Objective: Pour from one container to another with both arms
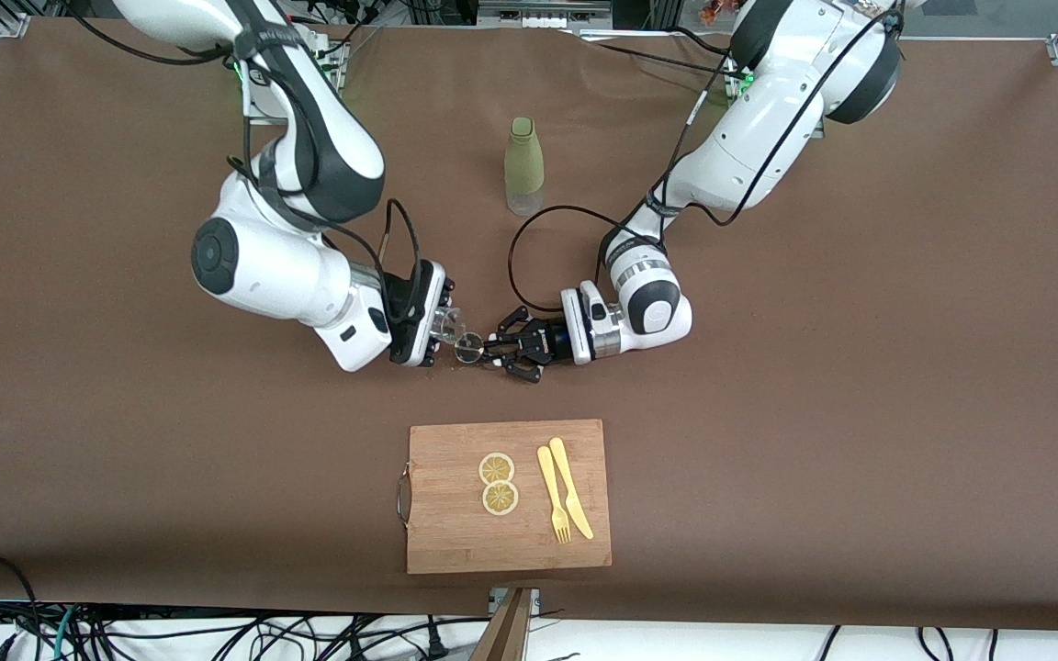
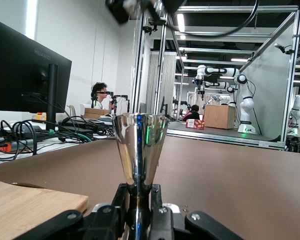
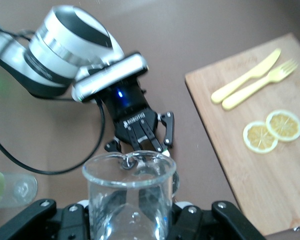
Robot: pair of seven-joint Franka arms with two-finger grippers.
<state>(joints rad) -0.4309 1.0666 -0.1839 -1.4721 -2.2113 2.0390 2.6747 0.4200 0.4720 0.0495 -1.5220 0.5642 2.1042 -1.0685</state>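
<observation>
At frame centre, the right gripper [image 1: 433, 321] clasped a clear glass beaker [image 1: 448, 323] tilted over the shiny steel cup [image 1: 469, 348] gripped by the left gripper [image 1: 495, 350]; misalignment risked spillage.

**Count of what sits on and over the table**

There are two robot arms, each with one gripper: the left gripper [image 1: 503, 352] and the right gripper [image 1: 437, 321]. One small metal cup [image 1: 469, 348] and one clear glass beaker [image 1: 449, 323] are held between them. One green bottle [image 1: 524, 165] stands on the one brown table [image 1: 860, 413]. One wooden cutting board [image 1: 455, 532] carries two lemon slices [image 1: 497, 468], one yellow fork [image 1: 553, 494] and one yellow knife [image 1: 570, 487]. The board appears to have one metal handle [image 1: 402, 496].
</observation>
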